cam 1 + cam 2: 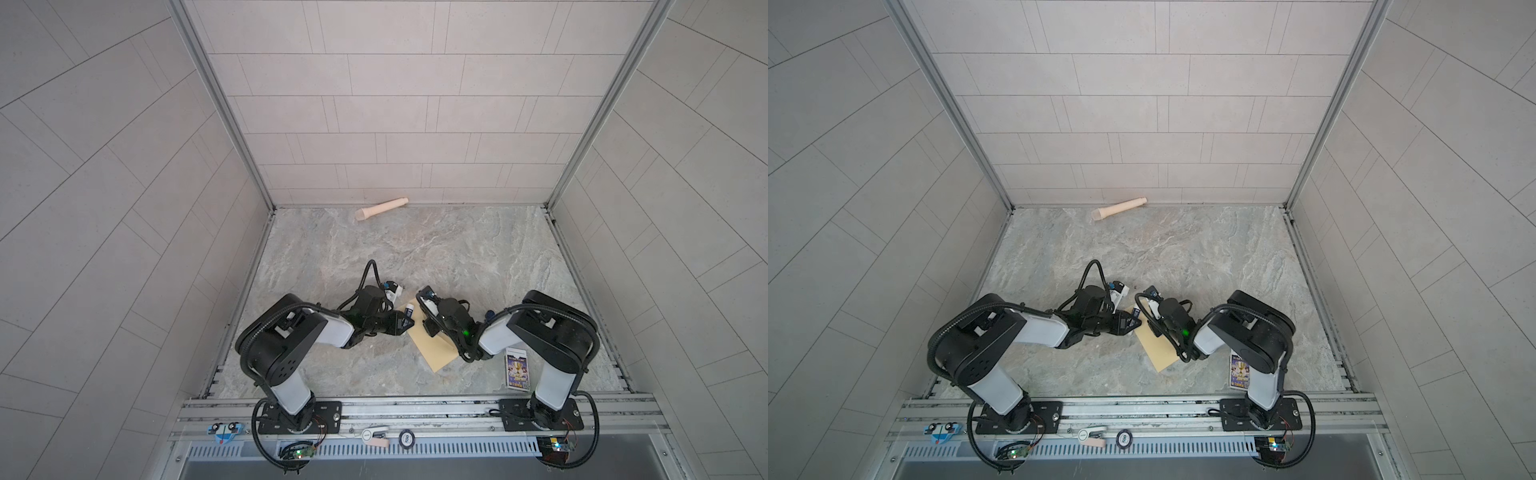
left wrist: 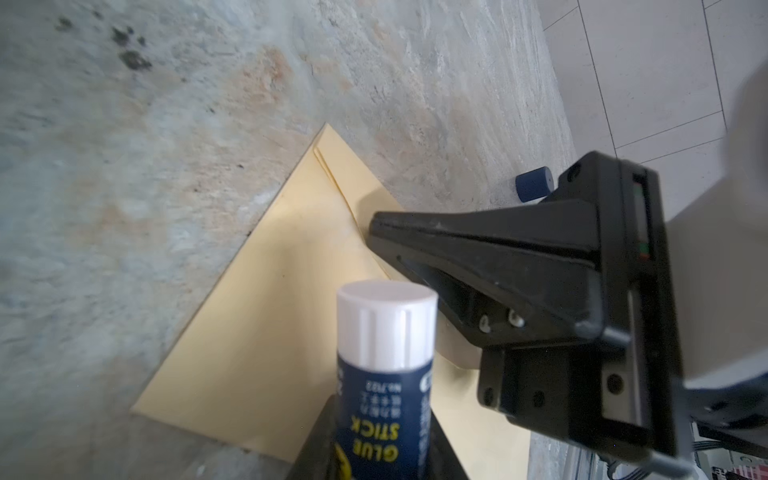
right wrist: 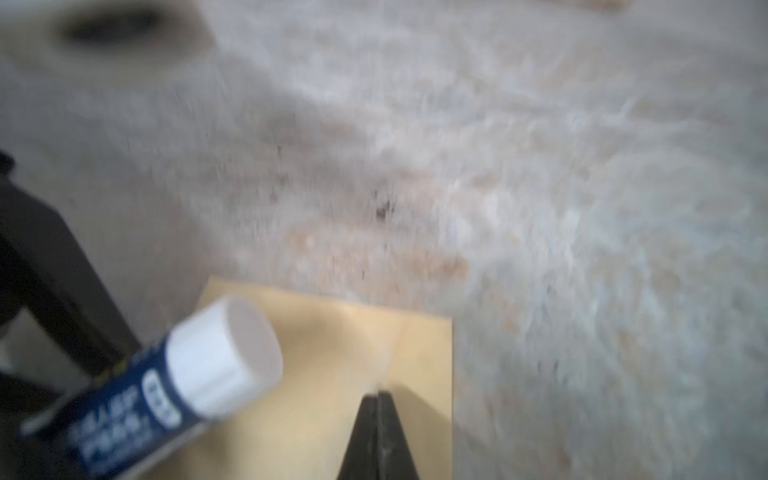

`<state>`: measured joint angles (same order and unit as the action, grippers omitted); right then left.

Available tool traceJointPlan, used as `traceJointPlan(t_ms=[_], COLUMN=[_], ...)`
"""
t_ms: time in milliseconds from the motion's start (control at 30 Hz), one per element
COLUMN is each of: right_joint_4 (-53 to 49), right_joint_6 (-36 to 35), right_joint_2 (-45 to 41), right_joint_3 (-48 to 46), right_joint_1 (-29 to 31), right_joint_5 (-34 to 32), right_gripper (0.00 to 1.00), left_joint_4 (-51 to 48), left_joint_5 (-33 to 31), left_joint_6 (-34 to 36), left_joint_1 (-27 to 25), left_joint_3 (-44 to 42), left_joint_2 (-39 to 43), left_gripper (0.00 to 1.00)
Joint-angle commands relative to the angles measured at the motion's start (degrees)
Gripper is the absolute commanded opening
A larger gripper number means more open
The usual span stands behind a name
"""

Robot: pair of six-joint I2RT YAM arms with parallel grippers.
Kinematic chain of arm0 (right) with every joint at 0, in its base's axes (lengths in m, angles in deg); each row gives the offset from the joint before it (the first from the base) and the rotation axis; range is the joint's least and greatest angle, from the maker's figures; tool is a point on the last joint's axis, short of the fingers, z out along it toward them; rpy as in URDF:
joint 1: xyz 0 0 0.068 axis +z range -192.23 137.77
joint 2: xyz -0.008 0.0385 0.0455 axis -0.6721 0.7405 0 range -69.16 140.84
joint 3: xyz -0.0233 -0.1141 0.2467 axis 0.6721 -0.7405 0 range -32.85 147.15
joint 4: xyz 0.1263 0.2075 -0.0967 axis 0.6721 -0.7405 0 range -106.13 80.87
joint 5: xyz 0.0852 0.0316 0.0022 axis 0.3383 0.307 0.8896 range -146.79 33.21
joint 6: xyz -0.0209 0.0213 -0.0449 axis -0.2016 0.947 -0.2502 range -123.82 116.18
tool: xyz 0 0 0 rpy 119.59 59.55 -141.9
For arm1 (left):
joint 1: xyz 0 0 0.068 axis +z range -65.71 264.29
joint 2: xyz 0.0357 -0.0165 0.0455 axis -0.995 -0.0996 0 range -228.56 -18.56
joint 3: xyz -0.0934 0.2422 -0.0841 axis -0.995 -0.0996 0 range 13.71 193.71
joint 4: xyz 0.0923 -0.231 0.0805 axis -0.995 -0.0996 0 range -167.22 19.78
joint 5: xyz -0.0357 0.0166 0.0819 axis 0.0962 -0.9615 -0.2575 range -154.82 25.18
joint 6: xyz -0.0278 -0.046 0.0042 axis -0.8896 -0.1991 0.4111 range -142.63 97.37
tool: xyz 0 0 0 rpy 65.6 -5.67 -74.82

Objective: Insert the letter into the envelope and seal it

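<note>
Yellow lettering reading "GLUE STICK" runs along the dark-blue glue stick (image 2: 384,374) with a white end; the smaller print beside it is too fine to read. The left gripper (image 1: 405,320) clamps this glue stick, holding its white end above the long yellow-tan paper envelope (image 2: 257,332). The envelope lies flat and skewed on the grey marbled bench (image 1: 457,249), near the middle of the front edge. The right gripper (image 3: 379,401) is closed with nothing between its jaws, tips down on the envelope close to one short edge. A small dark-blue cylinder (image 2: 534,183) lies just beyond. A printed trophy card (image 1: 518,370), its text illegible, sits towards the front right corner. Open bench stretches to the rear edge, where a pale beige cylinder (image 1: 381,208) lies.
</note>
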<state>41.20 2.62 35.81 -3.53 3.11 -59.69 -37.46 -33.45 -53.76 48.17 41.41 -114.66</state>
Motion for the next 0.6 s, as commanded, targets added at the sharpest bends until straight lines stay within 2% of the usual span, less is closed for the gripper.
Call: traceJointPlan(t_ms=[0,133,233,367,467,567], right_joint_4=[-1.82,3.17,1.99,-6.70,-9.02,-10.84], right_joint_6=[0.60,5.16,7.07,6.93,8.00,9.47], right_joint_2=[4.33,4.19,-4.41,-19.48,-23.39,-24.05], right_joint_3=[-0.37,-1.39,-2.32,-7.06,-13.19,-16.96], right_joint_1=[0.88,1.44,0.20,-0.27,0.78,4.71], right_joint_5=[1.40,8.79,11.31,6.15,-0.11,-6.18], right_gripper=[0.00,0.00,0.00,0.00,0.00,0.00], left_joint_4=[-7.95,-8.44,-8.80,-9.51,-9.50,-9.29], left_joint_5=[-3.95,-4.35,-4.67,-5.27,-5.40,-5.32], left_joint_6=[-0.16,0.29,0.44,0.37,0.33,0.17], left_joint_1=[0.29,0.39,0.48,0.50,0.44,0.48], left_joint_3=[-2.19,-2.57,-2.65,-2.83,-3.09,-3.18], left_joint_2=[-1.45,-0.73,-0.63,0.27,0.50,-0.07], left_gripper=[0.00,0.00,0.00,0.00,0.00,0.00])
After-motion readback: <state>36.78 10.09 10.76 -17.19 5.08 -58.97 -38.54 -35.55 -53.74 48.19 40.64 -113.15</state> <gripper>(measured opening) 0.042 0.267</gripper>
